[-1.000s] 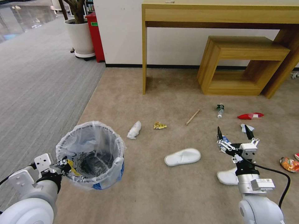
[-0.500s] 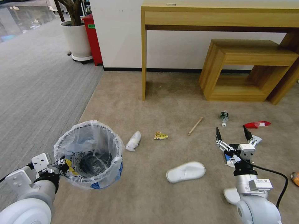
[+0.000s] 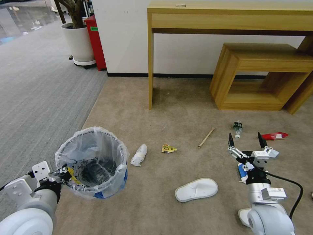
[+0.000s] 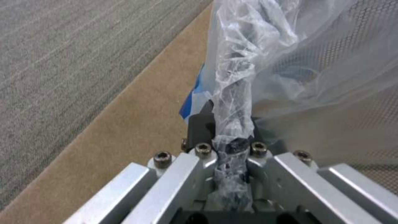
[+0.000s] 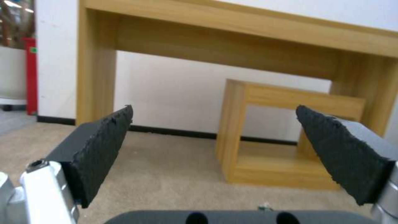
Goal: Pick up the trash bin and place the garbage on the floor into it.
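While your left gripper (image 3: pixel 62 172) stays clamped on the bin (image 3: pixel 91 161) rim at 8 o'clock, your right gripper (image 3: pixel 245 141) hangs wide open, empty. Nearest it, the carton (image 3: pixel 241 172) lies just beneath; the slipper (image 3: pixel 196 189) sits at its 8 o'clock, long axis crosswise. Since a second ago the camera moved forward; litter slid down-frame.

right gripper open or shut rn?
Open. The right gripper hangs over the floor with its fingertips spread wide and nothing between them; in the right wrist view both pads stand far apart.
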{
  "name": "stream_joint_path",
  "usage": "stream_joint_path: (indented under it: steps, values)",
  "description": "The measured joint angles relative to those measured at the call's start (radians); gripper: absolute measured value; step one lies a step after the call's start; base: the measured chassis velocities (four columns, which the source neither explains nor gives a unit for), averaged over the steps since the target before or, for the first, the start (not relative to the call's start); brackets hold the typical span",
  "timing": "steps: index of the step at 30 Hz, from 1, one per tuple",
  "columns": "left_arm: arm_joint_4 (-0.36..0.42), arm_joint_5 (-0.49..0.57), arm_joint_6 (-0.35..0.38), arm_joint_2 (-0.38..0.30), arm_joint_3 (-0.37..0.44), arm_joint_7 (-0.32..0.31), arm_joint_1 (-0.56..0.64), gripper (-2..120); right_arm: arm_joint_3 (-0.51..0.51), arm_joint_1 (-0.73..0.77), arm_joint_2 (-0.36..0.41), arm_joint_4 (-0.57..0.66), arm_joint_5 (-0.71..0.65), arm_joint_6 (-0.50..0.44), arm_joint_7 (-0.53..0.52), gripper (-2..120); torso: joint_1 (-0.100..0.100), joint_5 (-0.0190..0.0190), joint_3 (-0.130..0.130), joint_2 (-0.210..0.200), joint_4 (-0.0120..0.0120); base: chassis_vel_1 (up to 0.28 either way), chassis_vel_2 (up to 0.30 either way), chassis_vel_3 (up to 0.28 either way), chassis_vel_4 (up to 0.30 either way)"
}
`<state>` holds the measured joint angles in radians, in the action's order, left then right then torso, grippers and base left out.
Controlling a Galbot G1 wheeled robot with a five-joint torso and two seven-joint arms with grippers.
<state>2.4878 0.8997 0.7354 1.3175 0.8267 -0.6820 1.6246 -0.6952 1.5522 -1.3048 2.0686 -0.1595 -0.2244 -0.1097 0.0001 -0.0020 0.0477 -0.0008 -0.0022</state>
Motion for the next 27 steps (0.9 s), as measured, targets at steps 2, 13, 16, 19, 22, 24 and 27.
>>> stream_joint_path:
  steps: [2, 13, 16, 19, 22, 24, 27]
  values:
    - [-0.002, -0.003, 0.0, 0.009, -0.002, -0.001, 0.004, 1, -0.002, -0.003, 0.011, 0.002, -0.062, 0.059, -0.055, 100, 0.0, -0.0001, 0.0, 0.0, 0.0, 0.0, 0.0, 0.0, 0.0]
    - [0.004, -0.011, 0.0, 0.023, 0.0, -0.002, 0.016, 1, 0.006, -0.083, 0.057, -0.06, -0.494, 0.393, -0.354, 100, 0.0, 0.0002, 0.0, 0.0, 0.0001, 0.0, 0.0, 0.0, 0.0]
    - [0.009, -0.016, 0.0, 0.024, -0.001, -0.002, 0.02, 1, 0.008, -0.109, 0.058, -0.064, -0.699, 0.521, -0.481, 100, 0.0, 0.0, 0.0, 0.0, 0.0001, 0.0, 0.0, 0.0, 0.0]
    - [0.011, -0.018, 0.0, 0.024, -0.001, -0.002, 0.022, 1, 0.004, -0.118, 0.058, -0.066, -0.77, 0.575, -0.547, 100, 0.0, 0.0001, 0.0, 0.0, 0.0001, 0.0, 0.0, 0.0, 0.0]
    - [0.011, -0.018, 0.0, 0.023, 0.0, -0.002, 0.024, 1, -0.004, -0.121, 0.06, -0.075, -0.797, 0.606, -0.582, 100, 0.0, -0.0001, 0.0, 0.0, 0.0001, 0.0, 0.0, 0.0, 0.0]
    - [0.012, -0.02, 0.0, 0.023, 0.0, -0.002, 0.027, 1, -0.012, -0.121, 0.066, -0.094, -0.826, 0.644, -0.619, 100, 0.0, 0.0, 0.0, 0.0, 0.0, 0.0, 0.0, 0.0, 0.0]
    - [0.009, -0.02, 0.0, 0.023, 0.0, -0.002, 0.029, 1, -0.022, -0.121, 0.07, -0.119, -0.834, 0.679, -0.648, 100, 0.0, 0.0, 0.0, 0.0, 0.0, 0.0, 0.0, 0.0, 0.0]
